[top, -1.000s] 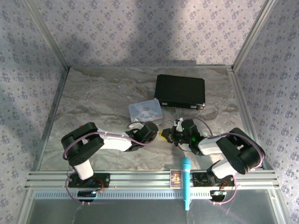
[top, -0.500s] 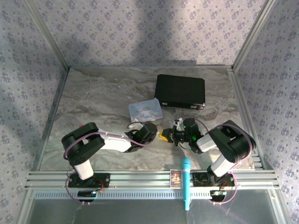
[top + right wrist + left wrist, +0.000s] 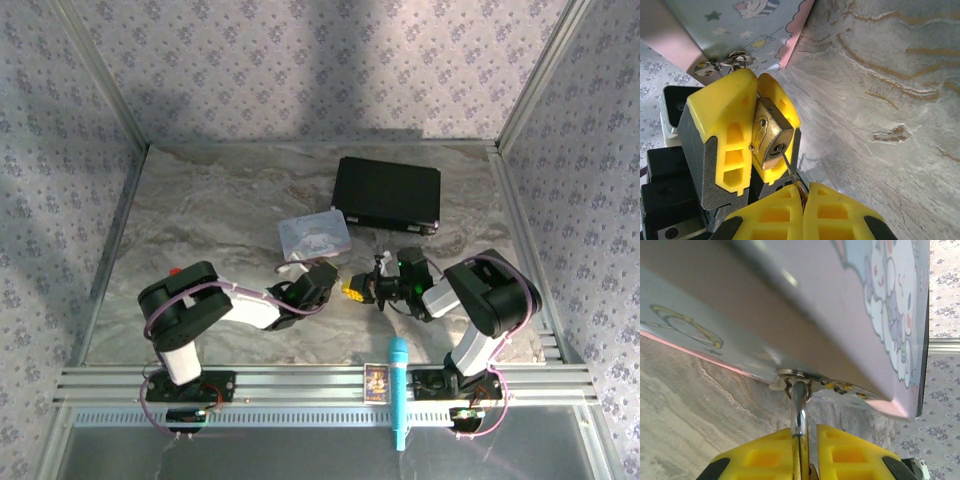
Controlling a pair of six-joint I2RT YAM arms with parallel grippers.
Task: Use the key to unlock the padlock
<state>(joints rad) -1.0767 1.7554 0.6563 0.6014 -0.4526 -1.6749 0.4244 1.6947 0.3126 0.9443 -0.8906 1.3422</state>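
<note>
**Q:** Start at the left. What do you log?

**Op:** At the far left of the table [image 3: 220,210] I see a small red object [image 3: 176,270] close to my left arm's elbow. Further in, my left gripper [image 3: 800,440] is clamped with its jaws closed on the padlock [image 3: 767,132]. The brass body sits between the yellow pads, keyhole end facing my right arm.

**Q:** And the shackle?

**Op:** The shackle [image 3: 799,410] runs forward out of the left jaws and passes through the hasp [image 3: 800,376] on the edge of the pastel cartoon tin [image 3: 880,315]. So the padlock hangs on the tin, mid-table, between my two grippers. I cannot tell whether the tin's near edge is touching the table.

**Q:** What about the right side?

**Op:** The key [image 3: 790,167] has its blade tip in the keyhole. My right gripper [image 3: 802,197] is fully closed, pinching the key's other end. The two grippers are nearly nose to nose.

**Q:** Anything beyond them?

**Op:** A black case [image 3: 387,195] lies flat behind the tin, to its right. At the near rail there is a small card [image 3: 376,381], and a blue microphone-shaped object [image 3: 398,395] lies just right of it.
</note>
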